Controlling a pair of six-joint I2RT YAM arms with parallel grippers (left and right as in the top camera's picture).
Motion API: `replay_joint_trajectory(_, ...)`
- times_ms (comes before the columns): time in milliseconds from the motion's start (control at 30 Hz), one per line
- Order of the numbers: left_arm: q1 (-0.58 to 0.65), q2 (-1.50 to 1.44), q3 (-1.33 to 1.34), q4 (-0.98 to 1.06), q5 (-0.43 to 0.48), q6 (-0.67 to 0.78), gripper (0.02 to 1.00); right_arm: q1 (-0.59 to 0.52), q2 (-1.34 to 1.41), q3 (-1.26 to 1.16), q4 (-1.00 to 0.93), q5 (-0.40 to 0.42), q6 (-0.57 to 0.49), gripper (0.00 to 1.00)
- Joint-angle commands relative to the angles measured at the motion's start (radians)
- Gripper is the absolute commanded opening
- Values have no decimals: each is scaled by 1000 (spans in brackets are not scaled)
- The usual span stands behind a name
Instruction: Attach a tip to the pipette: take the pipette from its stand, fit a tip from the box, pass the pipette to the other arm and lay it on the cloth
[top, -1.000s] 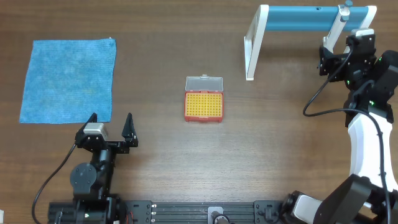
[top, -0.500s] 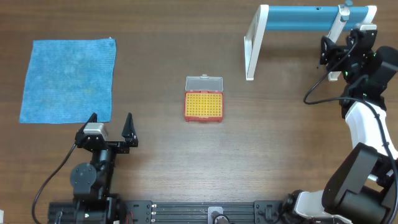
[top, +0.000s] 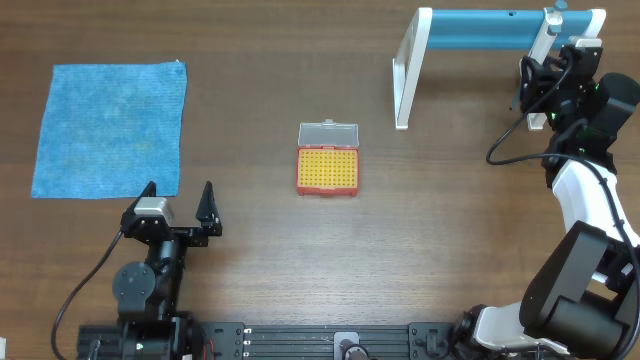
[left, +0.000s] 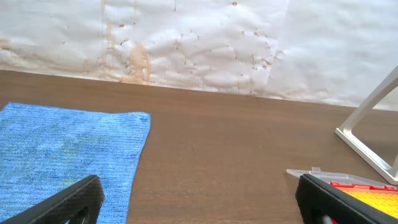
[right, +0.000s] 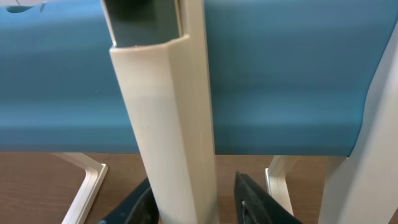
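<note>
Right wrist view: right gripper (right: 196, 200) fingers apart astride pipette (right: 165, 124) on stand (right: 280, 81); off-centre squeeze may jam it. Left gripper (top: 178, 190) fingers apart, bench front.

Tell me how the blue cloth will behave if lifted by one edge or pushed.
The flat blue woven cloth lies limp on the brown wooden table, so lifted by an edge it would probably droop. Its ribbed weave looks grippy; a push would likely bunch it rather than slide it.
</note>
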Motion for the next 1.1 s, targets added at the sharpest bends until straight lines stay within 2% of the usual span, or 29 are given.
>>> replay_joint_trajectory(33, -4, -6, -2, -6, -3, -5, 998, 4, 8, 16, 6, -9, 4, 347)
replay_joint_trajectory(233, -4, -6, -2, -6, -3, -5, 998, 4, 8, 16, 6, -9, 4, 191)
replay_joint_trajectory(300, -4, -6, -2, -6, -4, -5, 998, 4, 7, 16, 5, -10, 4, 84)
replay_joint_trajectory(433, -4, -6, -2, -6, -3, -5, 998, 4, -33, 16, 1, -9, 3, 80)
replay_joint_trajectory(633, -4, -6, -2, -6, -3, -5, 998, 2, -265, 16, -94, -10, 0, 80)
replay_joint_trajectory(700, -4, -6, -2, -6, -4, -5, 998, 18, -324, 12, -119, -42, 5, 77)
replay_joint_trajectory(800, -4, -6, -2, -6, -3, -5, 998, 154, -401, -74, 13, -192, 5, 75)
replay_joint_trajectory(833, -4, -6, -2, -6, -4, -5, 998, 267, -410, -158, 190, -220, 81, 77)
replay_joint_trajectory(900, -4, -6, -2, -6, -4, -5, 1000, 359, -401, -230, 339, -219, 139, 75)
replay_joint_trajectory(1000, -4, -6, -2, -6, -3, -5, 998, 566, -311, -354, 559, -219, 139, 75)
replay_joint_trajectory(1100, -4, -6, -2, -6, -3, -5, 998, 696, -196, -369, 626, -220, 138, 75)
